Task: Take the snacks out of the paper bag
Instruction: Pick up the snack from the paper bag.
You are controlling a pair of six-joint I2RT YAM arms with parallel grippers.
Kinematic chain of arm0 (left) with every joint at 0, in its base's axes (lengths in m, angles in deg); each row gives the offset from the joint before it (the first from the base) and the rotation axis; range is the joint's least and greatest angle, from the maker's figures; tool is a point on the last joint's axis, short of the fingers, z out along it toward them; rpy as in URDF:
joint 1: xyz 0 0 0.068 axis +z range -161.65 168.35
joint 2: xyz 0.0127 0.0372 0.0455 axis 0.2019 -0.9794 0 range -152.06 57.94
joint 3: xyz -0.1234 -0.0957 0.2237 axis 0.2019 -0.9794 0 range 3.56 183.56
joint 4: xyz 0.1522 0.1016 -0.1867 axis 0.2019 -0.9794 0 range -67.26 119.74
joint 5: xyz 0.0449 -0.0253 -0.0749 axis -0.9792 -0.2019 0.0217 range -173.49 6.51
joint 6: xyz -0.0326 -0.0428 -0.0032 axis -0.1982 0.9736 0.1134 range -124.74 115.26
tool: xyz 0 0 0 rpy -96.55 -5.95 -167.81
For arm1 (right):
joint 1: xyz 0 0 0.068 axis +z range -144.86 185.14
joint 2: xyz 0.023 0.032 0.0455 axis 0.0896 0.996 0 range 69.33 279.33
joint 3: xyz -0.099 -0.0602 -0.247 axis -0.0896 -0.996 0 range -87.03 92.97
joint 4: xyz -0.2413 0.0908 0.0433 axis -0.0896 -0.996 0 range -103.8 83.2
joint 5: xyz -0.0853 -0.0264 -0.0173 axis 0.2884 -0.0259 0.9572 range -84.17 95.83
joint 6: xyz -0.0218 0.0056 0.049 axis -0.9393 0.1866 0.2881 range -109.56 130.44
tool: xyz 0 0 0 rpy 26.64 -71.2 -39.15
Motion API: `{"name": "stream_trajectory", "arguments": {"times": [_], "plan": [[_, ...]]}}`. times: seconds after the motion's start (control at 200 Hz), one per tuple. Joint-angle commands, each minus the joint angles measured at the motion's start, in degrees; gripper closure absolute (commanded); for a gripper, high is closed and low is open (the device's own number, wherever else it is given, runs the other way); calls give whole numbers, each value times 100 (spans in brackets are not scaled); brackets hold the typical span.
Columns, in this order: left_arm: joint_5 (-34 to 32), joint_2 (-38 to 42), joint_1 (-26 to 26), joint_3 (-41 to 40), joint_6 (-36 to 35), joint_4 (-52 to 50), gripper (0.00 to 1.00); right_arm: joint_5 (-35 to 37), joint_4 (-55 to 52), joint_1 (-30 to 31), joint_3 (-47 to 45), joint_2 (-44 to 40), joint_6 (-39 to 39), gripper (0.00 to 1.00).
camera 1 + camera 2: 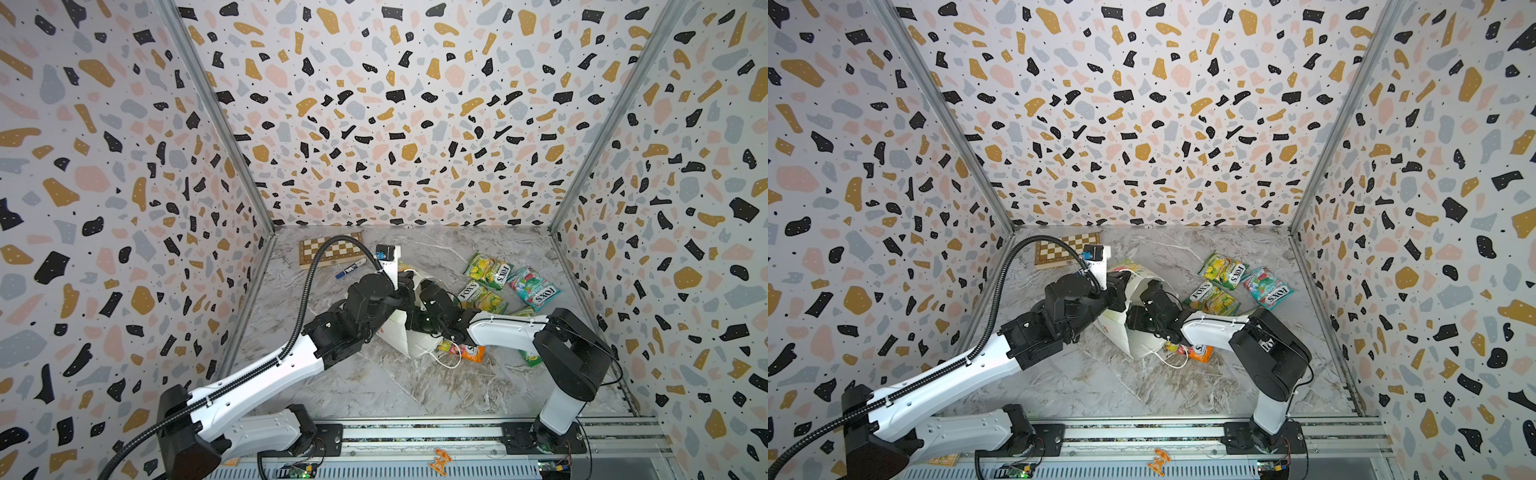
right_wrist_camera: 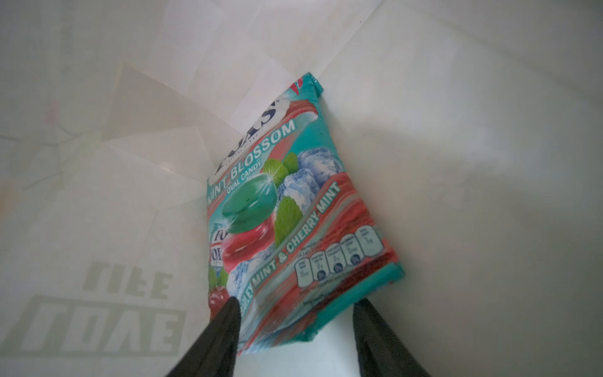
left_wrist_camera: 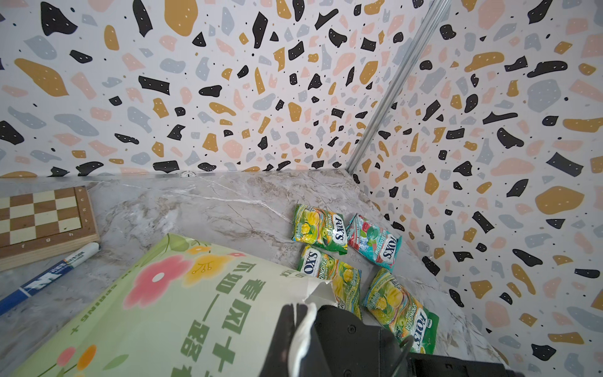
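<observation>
The white paper bag [image 1: 399,332] [image 1: 1121,332] lies tilted on the marble table, its flowered side [image 3: 163,310] facing the left wrist camera. My left gripper [image 3: 300,308] [image 1: 401,297] is shut on the bag's rim at its mouth. My right gripper [image 2: 297,303] reaches inside the bag [image 2: 456,130] and stands open, its fingers either side of the near end of a teal snack packet [image 2: 293,212]. One finger touches the packet's edge, the other is apart from it. Outside lie green-yellow snacks [image 1: 488,270] [image 1: 482,297], a teal one [image 1: 534,289] and an orange one [image 1: 469,351].
A wooden chessboard [image 1: 330,251] and a blue marker [image 1: 351,269] lie at the back left, behind the bag. Patterned walls close the table on three sides. The arms' rail [image 1: 415,432] runs along the front edge.
</observation>
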Motion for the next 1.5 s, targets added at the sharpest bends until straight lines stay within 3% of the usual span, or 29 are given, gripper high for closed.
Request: {"name": "stream_trajectory", "arguments": {"times": [0.0, 0.115, 0.25, 0.411, 0.931, 1.497], "plan": [[78, 178, -21, 187, 65, 457, 100, -82, 13, -32, 196, 150, 31, 48], [75, 202, -25, 160, 78, 472, 100, -219, 204, -16, 188, 225, 20, 58], [8, 230, -22, 120, 65, 462, 100, -332, 394, -20, 171, 201, -78, 83], [-179, 256, -21, 67, 8, 362, 100, -369, 732, -31, -6, -67, -343, 100], [-1327, 230, -27, -45, -102, -144, 100, -722, 696, -25, -377, -1400, -1446, 100], [-1689, 186, -19, 5, -24, -287, 100, -1035, 686, -26, -660, -2732, -2338, 100]]}}
